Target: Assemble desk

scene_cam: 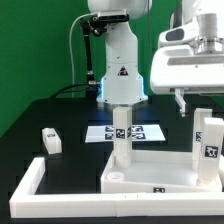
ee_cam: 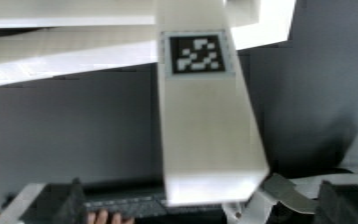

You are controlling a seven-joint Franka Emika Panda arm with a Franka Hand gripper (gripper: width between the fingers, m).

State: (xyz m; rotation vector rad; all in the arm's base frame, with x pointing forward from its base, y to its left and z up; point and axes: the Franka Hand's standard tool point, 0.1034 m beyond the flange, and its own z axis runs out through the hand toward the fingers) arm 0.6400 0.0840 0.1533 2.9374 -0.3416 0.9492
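Tabletop [scene_cam: 140, 181] & one leg [scene_cam: 207, 135] cropped at ext. view's right edge; tag pattern clear in wrist view.

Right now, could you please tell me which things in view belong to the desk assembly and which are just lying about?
Belong to the job:
- tabletop panel
- upright leg at its back corner
- tagged leg on the exterior view's right
- short leg lying on the exterior view's left

Just lying about:
- marker board
- border rail

Leg [ee_cam: 208, 110] before the tool [ee_cam: 172, 200]; bare table [ee_cam: 69, 130] alongside
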